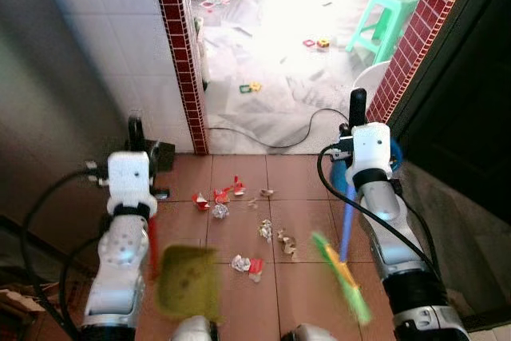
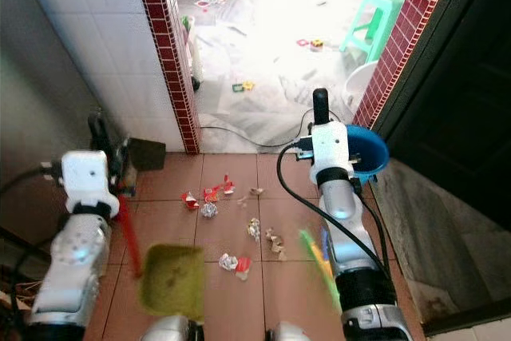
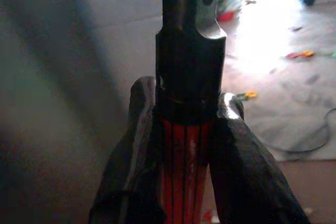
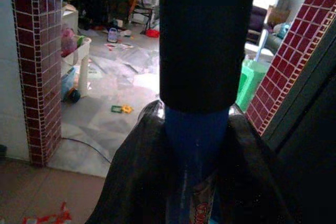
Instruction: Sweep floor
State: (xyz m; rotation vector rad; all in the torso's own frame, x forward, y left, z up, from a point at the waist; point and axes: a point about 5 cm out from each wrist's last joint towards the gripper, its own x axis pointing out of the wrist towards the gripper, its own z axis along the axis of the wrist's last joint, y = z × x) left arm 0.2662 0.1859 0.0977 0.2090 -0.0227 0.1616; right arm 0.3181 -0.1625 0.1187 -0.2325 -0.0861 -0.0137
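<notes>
- The left gripper (image 3: 184, 145) is clamped on the red-and-black handle of a dustpan (image 1: 188, 281); its black fingers (image 3: 131, 145) press both sides of the ribbed red shaft.
- The olive-green dustpan pan hangs blurred below and slightly inward of that gripper, over the terracotta tile floor (image 1: 239, 301).
- The right gripper (image 4: 197, 156) is closed around the blue shaft of a broom (image 1: 343, 273), just under its black grip end.
- The broom's green head slants down beneath the right arm, blurred.
- Scraps of litter (image 1: 239, 225), red wrappers and crumpled foil, lie scattered on the tiles between the two grippers and a little ahead of them.
- A blue bucket (image 2: 369, 152) sits just beside the right gripper, on its outer side.
- Ahead of both grippers, a red-brick pillar (image 1: 182, 53) frames a doorway; beyond it stand a green plastic stool (image 1: 387, 17) and a black cable (image 1: 271, 140) on pale flooring.
</notes>
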